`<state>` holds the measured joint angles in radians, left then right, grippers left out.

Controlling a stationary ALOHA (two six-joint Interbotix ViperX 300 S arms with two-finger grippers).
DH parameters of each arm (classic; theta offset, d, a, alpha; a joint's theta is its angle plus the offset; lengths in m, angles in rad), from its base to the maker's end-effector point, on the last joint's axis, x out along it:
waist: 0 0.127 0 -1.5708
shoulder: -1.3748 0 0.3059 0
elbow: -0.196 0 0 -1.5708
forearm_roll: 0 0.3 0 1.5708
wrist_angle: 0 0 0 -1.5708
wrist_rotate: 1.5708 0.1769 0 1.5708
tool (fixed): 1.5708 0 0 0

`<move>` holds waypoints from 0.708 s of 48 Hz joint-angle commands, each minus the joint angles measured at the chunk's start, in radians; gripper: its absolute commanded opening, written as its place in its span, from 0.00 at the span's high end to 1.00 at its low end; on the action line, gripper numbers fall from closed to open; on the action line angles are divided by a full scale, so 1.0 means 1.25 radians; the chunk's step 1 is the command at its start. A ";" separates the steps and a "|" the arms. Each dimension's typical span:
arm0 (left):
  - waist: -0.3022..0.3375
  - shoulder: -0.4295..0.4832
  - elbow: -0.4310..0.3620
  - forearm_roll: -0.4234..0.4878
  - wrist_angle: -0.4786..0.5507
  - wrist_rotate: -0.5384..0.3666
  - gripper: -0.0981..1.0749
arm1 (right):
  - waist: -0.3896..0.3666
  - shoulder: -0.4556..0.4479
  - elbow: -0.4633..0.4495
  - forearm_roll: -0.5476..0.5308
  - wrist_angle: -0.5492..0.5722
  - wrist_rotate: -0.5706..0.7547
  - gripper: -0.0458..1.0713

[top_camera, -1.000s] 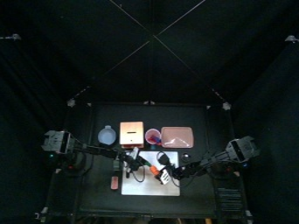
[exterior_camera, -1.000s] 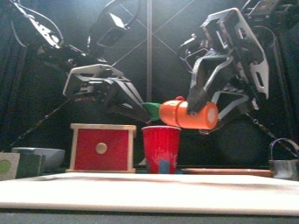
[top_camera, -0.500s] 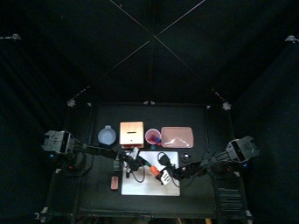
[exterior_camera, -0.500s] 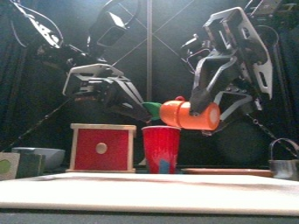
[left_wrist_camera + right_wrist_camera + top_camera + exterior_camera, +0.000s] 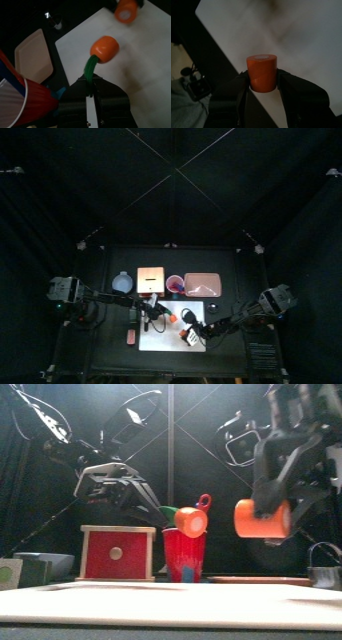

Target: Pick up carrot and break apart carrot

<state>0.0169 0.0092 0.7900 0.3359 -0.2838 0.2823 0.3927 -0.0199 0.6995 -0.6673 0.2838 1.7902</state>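
The carrot is in two pieces, both held above the white board [image 5: 174,328]. My left gripper [image 5: 90,84] is shut on the green stem of the top piece [image 5: 105,48], whose rounded orange end [image 5: 191,522] points away from the jaws. My right gripper [image 5: 262,84] is shut on the other piece, a short orange cylinder [image 5: 262,72]. In the front view that cylinder [image 5: 262,519] hangs to the right of the top piece, with a clear gap between them. The left wrist view shows it far off as an orange cylinder [image 5: 125,10] over the board.
A red cup [image 5: 183,554] and a red wooden box [image 5: 116,551] stand behind the board. A pink tray [image 5: 203,282] and a grey bowl [image 5: 123,282] lie at the back. A small reddish block [image 5: 130,337] lies left of the board. A dark container [image 5: 325,570] stands at the far right.
The carrot, held whole between both grippers earlier, has come apart. My right gripper has drawn off to the right and nearer the front with the cylinder piece. The left still holds the stem piece.
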 commanded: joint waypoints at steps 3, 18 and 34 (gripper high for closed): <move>-0.001 -0.017 -0.005 -0.004 0.002 -0.002 0.61 | -0.005 -0.010 -0.009 -0.001 0.010 -0.005 0.50; -0.006 0.007 0.009 -0.081 0.063 -0.002 0.53 | -0.032 0.007 0.000 -0.006 0.028 -0.010 0.50; -0.006 0.048 0.009 -0.110 0.067 -0.004 0.41 | -0.069 0.037 0.001 -0.009 0.040 -0.011 0.50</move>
<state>0.0107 0.0675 0.8130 0.2025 -0.1963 0.2792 0.3175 0.0414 0.7087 -0.6750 0.3344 1.7779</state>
